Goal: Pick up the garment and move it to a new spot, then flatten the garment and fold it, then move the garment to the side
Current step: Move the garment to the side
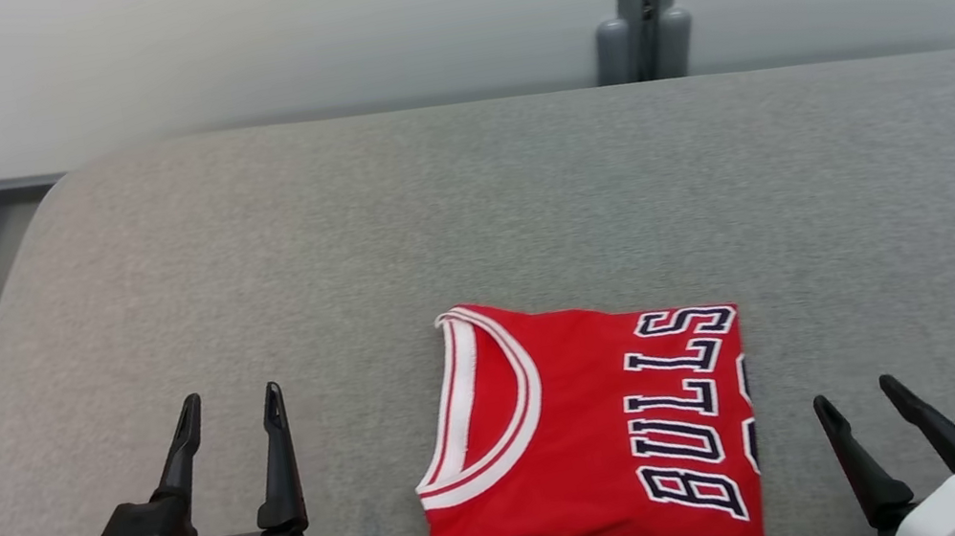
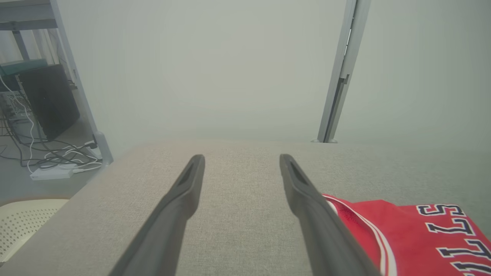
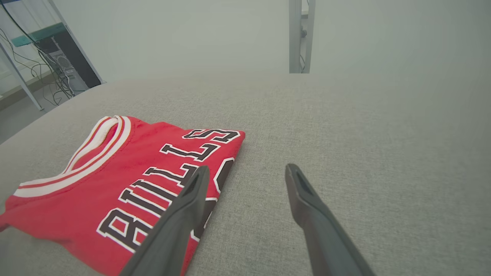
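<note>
Garment: red jersey, white-trimmed collar, dark "BULLS" lettering. Folded flat, lying toward the near edge of the grey padded surface, about mid-width. Left gripper: toward the surface's left edge, well apart from the garment, fingers spread, holding nothing. Right gripper: near the garment's right side, fingers spread, holding nothing.

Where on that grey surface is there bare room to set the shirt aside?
The grey padded surface is bare across its far half, beyond the red Bulls jersey. Tightest: between jersey and right gripper; roomier toward the left gripper.
</note>
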You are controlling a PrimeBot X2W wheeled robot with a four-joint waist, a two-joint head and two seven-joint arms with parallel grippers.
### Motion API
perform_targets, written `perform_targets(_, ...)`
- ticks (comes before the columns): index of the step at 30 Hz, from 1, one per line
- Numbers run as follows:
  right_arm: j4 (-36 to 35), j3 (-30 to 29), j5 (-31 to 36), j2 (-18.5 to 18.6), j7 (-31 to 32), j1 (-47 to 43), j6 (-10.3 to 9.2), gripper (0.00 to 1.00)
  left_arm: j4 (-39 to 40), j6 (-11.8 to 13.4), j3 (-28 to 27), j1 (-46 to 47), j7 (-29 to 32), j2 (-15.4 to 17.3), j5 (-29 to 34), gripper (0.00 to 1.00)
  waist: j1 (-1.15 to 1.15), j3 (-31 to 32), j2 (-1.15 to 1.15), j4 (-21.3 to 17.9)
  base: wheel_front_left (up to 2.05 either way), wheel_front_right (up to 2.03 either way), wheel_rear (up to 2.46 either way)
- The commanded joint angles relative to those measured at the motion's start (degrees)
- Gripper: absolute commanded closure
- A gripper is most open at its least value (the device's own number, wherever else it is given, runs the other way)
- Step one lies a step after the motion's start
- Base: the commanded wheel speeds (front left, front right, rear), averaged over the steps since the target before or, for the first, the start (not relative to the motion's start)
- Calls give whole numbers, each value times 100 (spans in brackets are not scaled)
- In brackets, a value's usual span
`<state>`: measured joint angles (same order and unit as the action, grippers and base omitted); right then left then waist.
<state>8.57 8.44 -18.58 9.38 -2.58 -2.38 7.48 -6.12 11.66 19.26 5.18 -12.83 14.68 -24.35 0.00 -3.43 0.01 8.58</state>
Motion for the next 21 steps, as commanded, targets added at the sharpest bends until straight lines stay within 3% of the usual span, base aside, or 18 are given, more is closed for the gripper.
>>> perform_targets(1, 53, 27, -90, 39, 34, 82, 4, 0, -10, 1, -9, 84, -34, -7, -32, 0, 0, -82, -1, 188, 0, 0, 0)
perform_targets(20, 1387, 443, -1059, 274, 859, 903, 4, 0, -389, -253, 131, 480, -214, -400, -8, 0, 0, -700, -1, 1086, 0, 0, 0)
perform_targets(21, 1385, 470, -1083, 272, 907, 918, 4, 51, -404, -258, 122, 497, -218, -413, -2, 0, 0, -730, -1, 1095, 0, 0, 0)
